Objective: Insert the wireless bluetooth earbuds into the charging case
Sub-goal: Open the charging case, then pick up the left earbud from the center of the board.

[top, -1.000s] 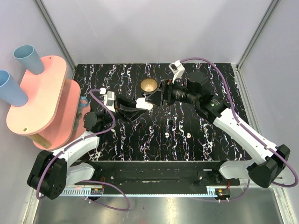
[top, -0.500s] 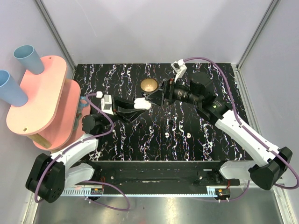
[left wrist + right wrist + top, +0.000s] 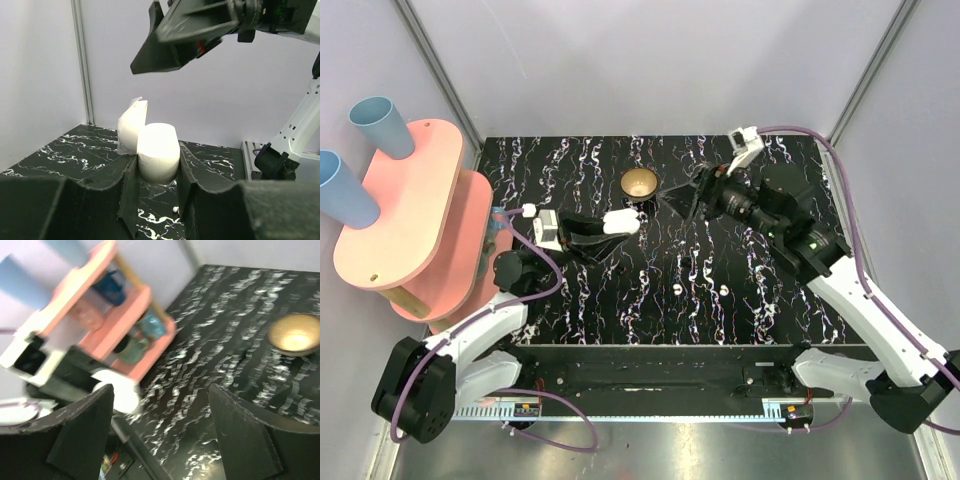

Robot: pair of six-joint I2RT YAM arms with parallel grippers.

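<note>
**Charging case (image 3: 158, 150) gripped in the left fingers (image 3: 129, 182); right fingers (image 3: 85, 435) open.**
The left fingers are closed on the case, which stands upright between them with its lid (image 3: 132, 125) hinged up. The right fingers are spread wide and appear empty, though their own view is blurred. They hang to the right of the case, near the bowl (image 3: 639, 183). The first earbud (image 3: 679, 290) and second earbud (image 3: 725, 290) lie on the table (image 3: 770, 300), well apart from both sets of fingers.

The case (image 3: 620, 221) is over the middle of the desk (image 3: 770, 320). The bowl (image 3: 639, 183) sits near, at its 1 o'clock. Two buds (image 3: 678, 289) lie at its 4 and 5 o'clock. The shelf (image 3: 410, 215) stands at 9 o'clock.
</note>
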